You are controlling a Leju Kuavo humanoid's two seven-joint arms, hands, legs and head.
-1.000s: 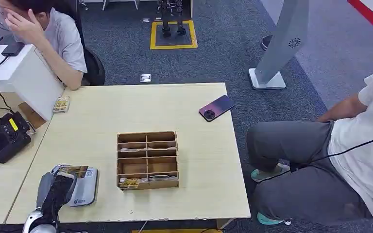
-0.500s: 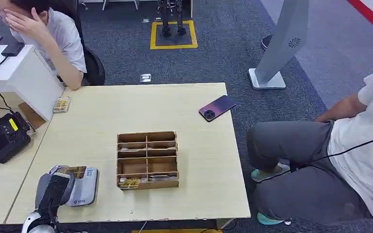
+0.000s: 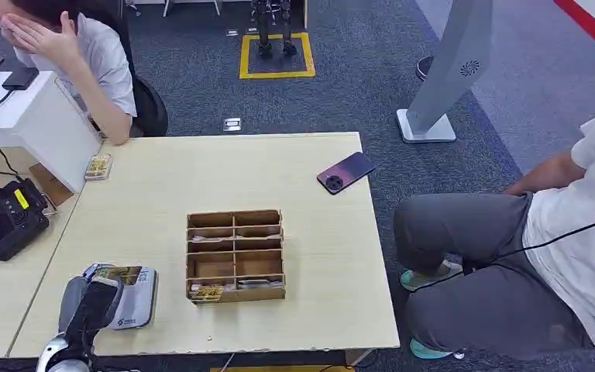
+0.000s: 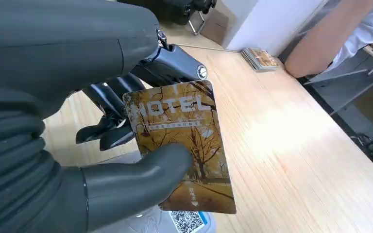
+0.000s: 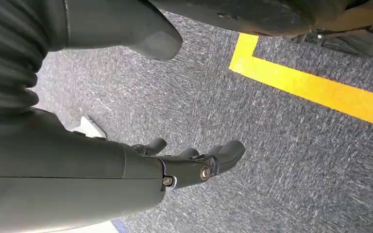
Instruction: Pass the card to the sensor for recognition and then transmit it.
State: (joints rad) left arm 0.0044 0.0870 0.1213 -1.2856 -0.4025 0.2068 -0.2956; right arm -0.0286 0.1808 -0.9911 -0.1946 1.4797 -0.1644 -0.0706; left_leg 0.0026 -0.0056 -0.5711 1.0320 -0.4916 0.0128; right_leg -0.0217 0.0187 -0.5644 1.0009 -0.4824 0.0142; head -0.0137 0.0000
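Wooden table [image 3: 163,178] – left hand [image 3: 93,304] pinches hotel card [image 4: 182,141] above sensor [image 3: 135,298]; right hand [image 5: 189,162] empty, fingers apart.

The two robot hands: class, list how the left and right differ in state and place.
The left hand pinches a hotel card; the right hand holds nothing, fingers apart. The left hand is over the wooden table, above the grey sensor; the right hand hangs over carpet. Both are dark grey.
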